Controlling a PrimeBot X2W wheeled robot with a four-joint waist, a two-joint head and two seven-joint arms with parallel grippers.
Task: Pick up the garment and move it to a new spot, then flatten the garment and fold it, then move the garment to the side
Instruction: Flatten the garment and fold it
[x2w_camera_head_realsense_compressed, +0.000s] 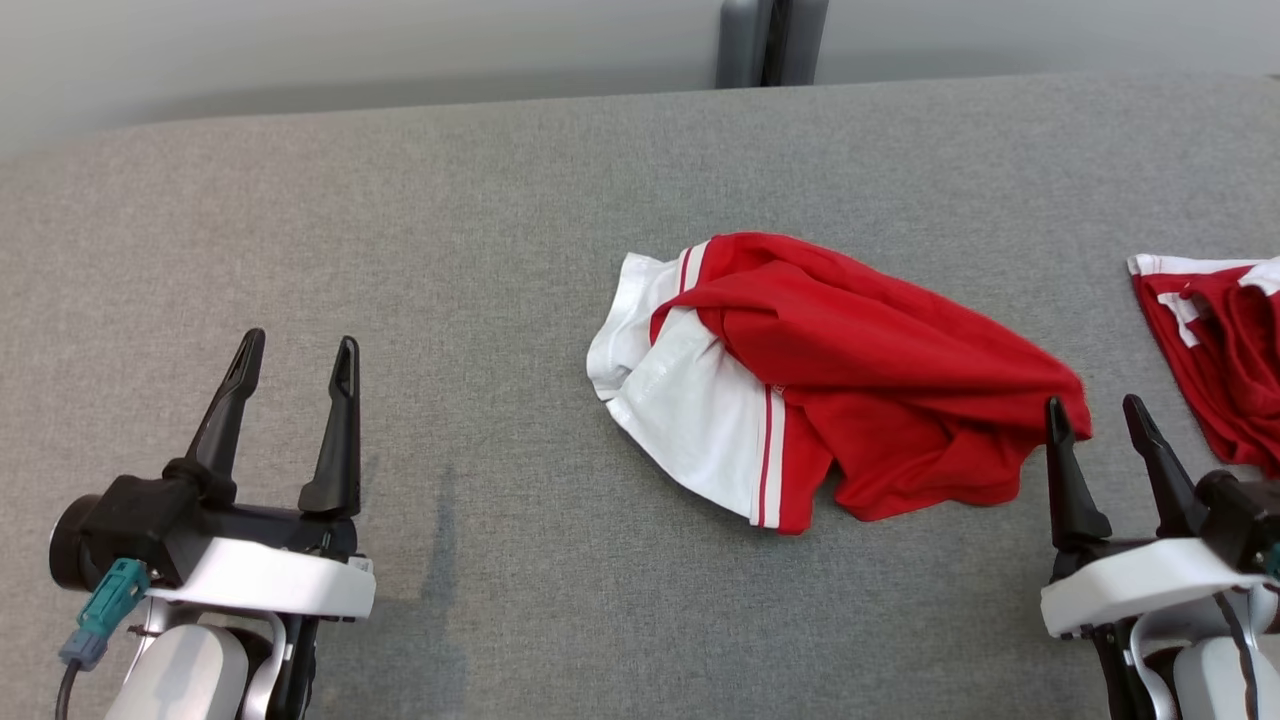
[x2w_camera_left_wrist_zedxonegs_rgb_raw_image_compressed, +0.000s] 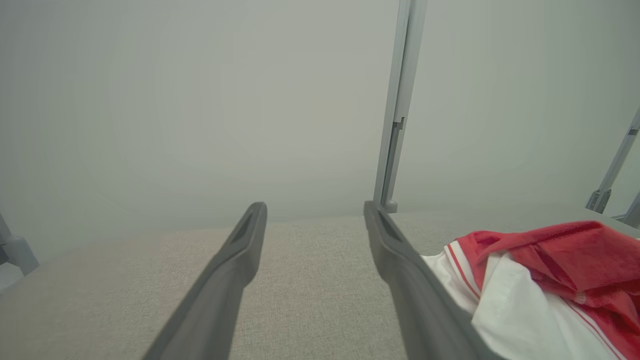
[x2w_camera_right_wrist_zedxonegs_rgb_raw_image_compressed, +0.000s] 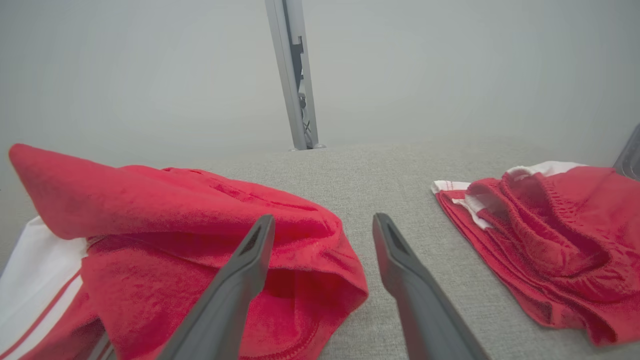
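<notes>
The garment (x2w_camera_head_realsense_compressed: 830, 380), red and white shorts, lies crumpled at mid-bench (x2w_camera_head_realsense_compressed: 500, 200). Its long axis runs from the white end, far-left, to the red end, near-right. The right hand (x2w_camera_head_realsense_compressed: 1093, 405) stands wide and empty, with its inner finger just beside the red end, so this arm is the nearer. The left hand (x2w_camera_head_realsense_compressed: 300, 340), also wide and empty, sits well apart to the left. The folds hide the waistband and leg openings. A second red garment (x2w_camera_head_realsense_compressed: 1215, 350) is cut off at the right edge.
</notes>
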